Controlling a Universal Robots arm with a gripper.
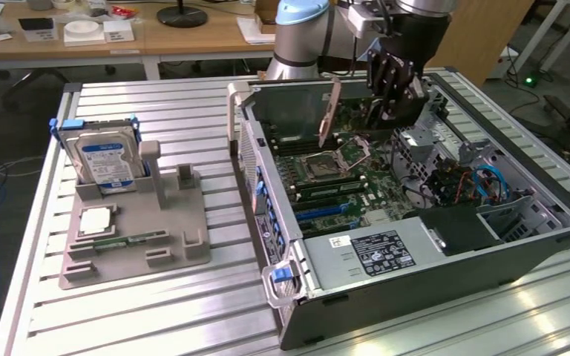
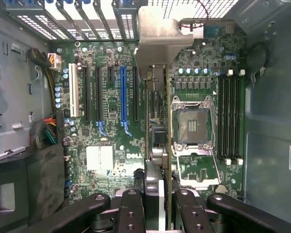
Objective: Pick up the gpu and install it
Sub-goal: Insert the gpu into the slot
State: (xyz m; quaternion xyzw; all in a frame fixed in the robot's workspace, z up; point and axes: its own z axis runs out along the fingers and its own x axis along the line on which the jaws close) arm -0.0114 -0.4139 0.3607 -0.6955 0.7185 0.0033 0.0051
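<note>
Slatted metal table (image 1: 146, 319) holds an open PC case (image 1: 414, 289) and, at the exterior view's left, a grey fixture (image 1: 136, 252) with a hard drive (image 1: 107, 159) standing in it. Over the motherboard (image 2: 111, 121) hangs the gripper (image 2: 160, 194), its fingers (image 2: 131, 208) pinching the gpu (image 1: 329, 111). The card stands on edge, seemingly above the slots, its silvery bracket (image 2: 157, 43) toward the rear wall.

You see a black gripper (image 2: 157, 194), a gpu (image 1: 329, 111) with a silver bracket (image 2: 157, 39), a green motherboard (image 2: 82, 141) with one blue slot (image 2: 122, 92), and a blue-labelled silver hard drive (image 1: 107, 159).
</note>
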